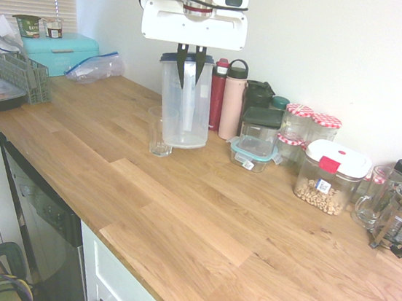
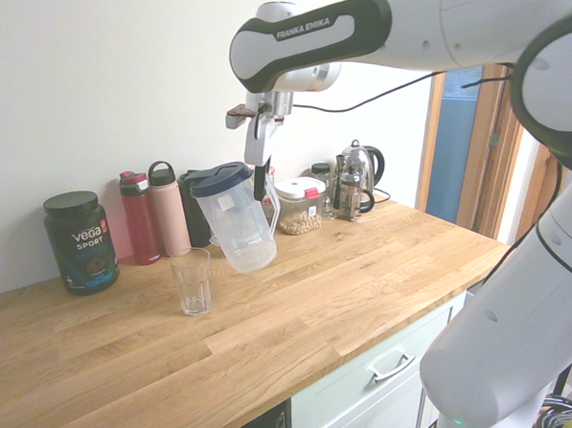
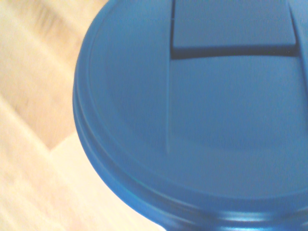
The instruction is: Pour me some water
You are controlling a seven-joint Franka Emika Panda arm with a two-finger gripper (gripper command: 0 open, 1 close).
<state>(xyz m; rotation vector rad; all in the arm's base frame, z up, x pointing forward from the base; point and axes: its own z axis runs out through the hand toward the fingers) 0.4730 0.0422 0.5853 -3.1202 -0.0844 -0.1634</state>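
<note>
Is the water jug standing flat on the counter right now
No, the jug hangs tilted in the gripper, its base clear of the counter.

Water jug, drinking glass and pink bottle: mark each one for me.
Water jug (image 2: pixel 239 226): second exterior view, on its clear body below the blue lid.
Drinking glass (image 2: pixel 193 284): second exterior view, mid-wall.
Pink bottle (image 1: pixel 231 106): first exterior view, middle of its body.

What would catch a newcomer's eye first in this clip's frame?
The white arm's gripper, shut on the handle of a clear water filter jug with a dark blue lid, holds it tilted above the wooden counter. Beside the jug stands an empty drinking glass. Behind them, against the wall, stand a red bottle and a pink one.
</note>
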